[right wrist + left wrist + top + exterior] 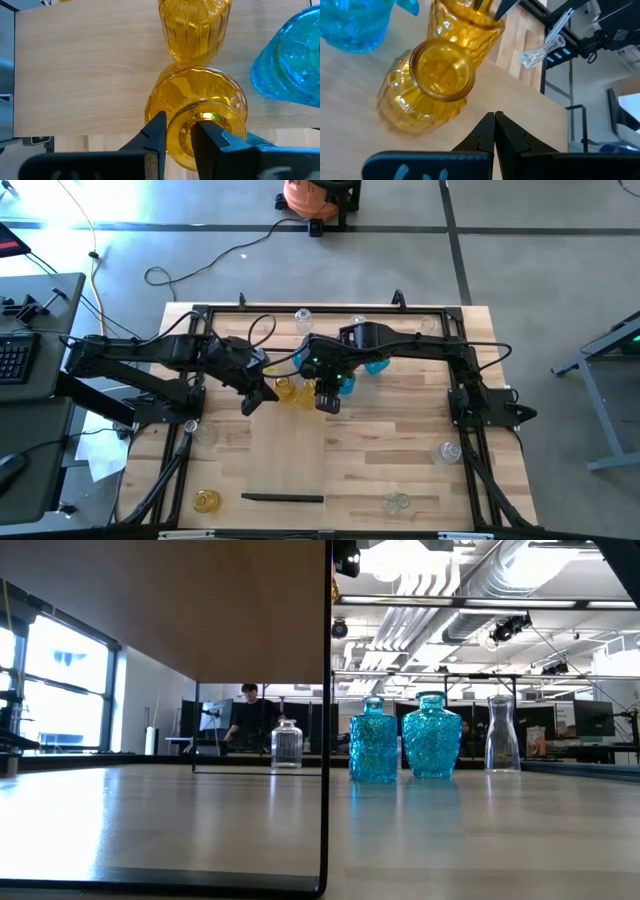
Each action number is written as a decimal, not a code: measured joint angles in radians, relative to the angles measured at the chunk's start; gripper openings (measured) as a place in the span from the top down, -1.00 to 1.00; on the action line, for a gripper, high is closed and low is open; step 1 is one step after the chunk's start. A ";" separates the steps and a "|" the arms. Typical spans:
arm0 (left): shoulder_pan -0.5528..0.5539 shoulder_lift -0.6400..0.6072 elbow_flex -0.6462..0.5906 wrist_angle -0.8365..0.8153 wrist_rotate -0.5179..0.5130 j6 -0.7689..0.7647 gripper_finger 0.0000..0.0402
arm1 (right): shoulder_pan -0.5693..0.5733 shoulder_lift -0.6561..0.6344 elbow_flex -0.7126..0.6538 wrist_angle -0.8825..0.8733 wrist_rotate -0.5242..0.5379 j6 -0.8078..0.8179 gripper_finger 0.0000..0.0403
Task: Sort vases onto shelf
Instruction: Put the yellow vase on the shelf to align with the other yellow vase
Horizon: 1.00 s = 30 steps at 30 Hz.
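Note:
Two yellow vases stand close together at the far end of the pale shelf (pixel 285 455). My right gripper (pixel 328 400) is shut on one yellow vase (pixel 306 393), also seen from above in the right wrist view (pixel 200 95). The other yellow vase (pixel 437 75) stands upright on its base beside it. My left gripper (pixel 495 131) is shut just left of that vase and touches nothing. Two blue vases (pixel 373 740) (pixel 432 735) stand upright to the right. Clear vases (pixel 287 743) (pixel 501 735) stand farther back. My right gripper holds the yellow vase by the rim of its mouth (pixel 180 131). One finger (pixel 156 135) is outside the neck and the other (pixel 210 139) is inside the mouth. The fingers come steeply from above. The vase is upright; I cannot tell whether its base rests on the shelf.
Clear vases stand along the table's far edge (pixel 303 317) (pixel 430 325) and lie scattered near the right (pixel 448 452), front (pixel 397 502) and left (pixel 195 430). Another yellow vase (pixel 207 500) sits at the front left. Black frame rails (pixel 470 395) border the table.

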State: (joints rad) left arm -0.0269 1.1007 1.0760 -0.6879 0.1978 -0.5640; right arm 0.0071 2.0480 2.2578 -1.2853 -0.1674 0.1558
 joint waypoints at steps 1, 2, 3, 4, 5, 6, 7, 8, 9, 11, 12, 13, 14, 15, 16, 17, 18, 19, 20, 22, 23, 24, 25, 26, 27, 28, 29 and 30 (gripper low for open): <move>0.000 0.000 0.000 0.007 0.000 0.000 1.00 | 0.000 0.000 0.000 0.000 0.001 0.000 0.74; 0.000 0.000 0.000 0.008 0.000 0.000 1.00 | 0.000 0.000 0.000 0.000 0.001 -0.001 0.74; 0.000 0.000 0.000 0.006 0.000 0.000 1.00 | 0.000 0.000 0.000 0.000 0.001 -0.004 0.73; 0.000 0.000 0.000 0.006 0.000 0.000 1.00 | 0.000 0.000 0.000 0.000 0.001 -0.006 0.72; 0.000 0.000 0.000 0.007 0.001 0.000 1.00 | 0.000 0.000 0.000 0.001 0.002 -0.007 0.70; 0.000 0.000 0.000 0.006 0.001 0.000 1.00 | 0.000 0.000 0.000 0.001 0.002 -0.007 0.67; 0.000 0.000 0.000 0.006 0.001 0.000 1.00 | 0.000 0.000 0.000 0.001 0.002 -0.007 0.64; 0.000 0.000 0.000 0.006 0.002 0.000 1.00 | 0.000 0.000 0.000 0.002 0.002 -0.007 0.60; 0.000 0.000 0.000 0.006 0.002 0.000 1.00 | 0.000 0.000 0.000 0.002 0.002 -0.007 0.57; 0.000 0.000 0.000 0.006 0.002 0.000 1.00 | 0.000 0.000 0.000 0.002 0.002 -0.006 0.50; 0.000 0.000 0.000 0.006 0.003 0.000 1.00 | 0.000 0.000 0.000 0.003 0.002 -0.006 0.47; 0.000 0.000 0.000 0.006 0.003 0.000 1.00 | 0.000 0.000 0.000 0.003 0.002 -0.006 0.45; 0.000 0.000 0.000 0.006 0.003 0.000 1.00 | 0.000 0.000 0.000 0.003 0.002 -0.006 0.43; 0.000 0.000 0.000 0.006 0.003 0.000 1.00 | 0.000 0.000 0.000 0.003 0.002 -0.007 0.42; 0.000 0.000 0.000 0.006 0.003 0.000 1.00 | 0.000 0.000 0.000 0.003 0.002 -0.007 0.41; 0.000 0.000 0.000 0.006 0.003 0.000 1.00 | 0.000 0.000 0.000 0.003 0.002 -0.009 0.41; 0.000 0.000 0.000 0.006 0.003 0.000 1.00 | 0.000 0.000 0.000 0.003 0.002 -0.013 0.41; 0.000 0.000 0.000 0.006 0.003 0.000 1.00 | 0.001 0.000 0.000 0.003 0.002 -0.018 0.41; 0.000 0.000 0.000 0.006 0.003 0.000 1.00 | 0.003 0.000 0.000 0.003 0.002 -0.022 0.41; 0.000 0.000 0.000 0.006 0.003 0.000 1.00 | 0.006 0.000 0.000 0.004 0.004 -0.030 0.41; 0.000 0.000 0.000 0.006 0.003 0.000 1.00 | 0.007 0.000 0.000 0.005 0.002 -0.034 0.41; 0.000 0.000 0.000 0.006 0.003 0.000 1.00 | 0.010 0.000 0.000 0.007 0.002 -0.035 0.41; 0.000 0.000 0.000 0.006 0.003 0.000 1.00 | 0.011 0.000 0.000 0.010 0.001 -0.037 0.41; 0.000 0.000 0.000 0.006 0.003 0.000 1.00 | 0.012 0.000 0.000 0.012 0.001 -0.038 0.41; 0.000 0.000 0.000 0.006 0.003 0.000 1.00 | 0.012 0.000 0.000 0.012 0.001 -0.037 0.41; 0.000 0.000 0.000 0.006 0.003 0.000 1.00 | 0.012 0.000 0.004 0.007 0.001 -0.037 0.41; 0.000 0.000 0.000 0.006 0.003 0.000 1.00 | 0.012 0.000 0.012 -0.001 0.001 -0.036 0.41; 0.000 0.000 0.000 0.005 0.003 0.000 1.00 | 0.012 0.000 0.020 -0.005 0.002 -0.036 0.41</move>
State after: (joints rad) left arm -0.0273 1.1011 1.0760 -0.6827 0.2005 -0.5640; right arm 0.0193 2.0476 2.2776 -1.2902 -0.1656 0.1196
